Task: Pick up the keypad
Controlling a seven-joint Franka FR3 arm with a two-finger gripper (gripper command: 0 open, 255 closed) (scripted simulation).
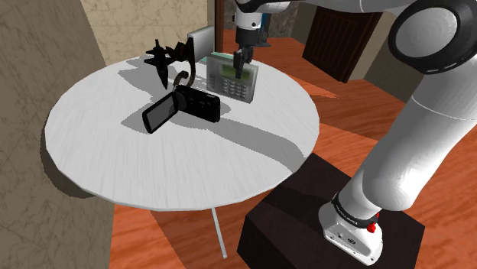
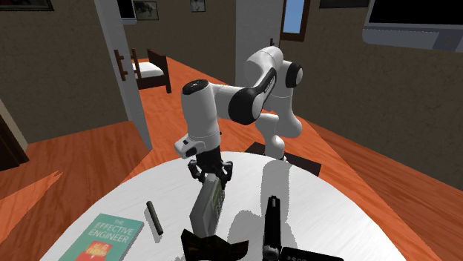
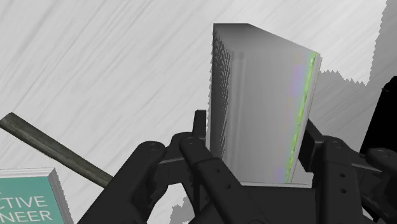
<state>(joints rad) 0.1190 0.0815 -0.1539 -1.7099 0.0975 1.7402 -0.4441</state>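
The keypad (image 1: 235, 79) is a grey slab with a green-edged face and rows of buttons. It hangs tilted over the round white table (image 1: 115, 153), toward its far side in the shoulder view. My black gripper (image 1: 243, 58) comes down on its upper end and is shut on it. In the second exterior view the keypad (image 2: 208, 209) slants down from the gripper (image 2: 210, 176) with its shadow on the tabletop beneath. In the wrist view the keypad (image 3: 261, 108) is clasped between the gripper (image 3: 254, 137); one fingertip (image 3: 200, 126) presses its ribbed side.
A black camcorder (image 1: 183, 107) lies near the keypad, with a black spiky object (image 1: 164, 57) behind it. A dark stick (image 2: 154, 217) and a green book (image 2: 104, 239) lie on the table. My stand (image 1: 306, 222) sits by the table's edge.
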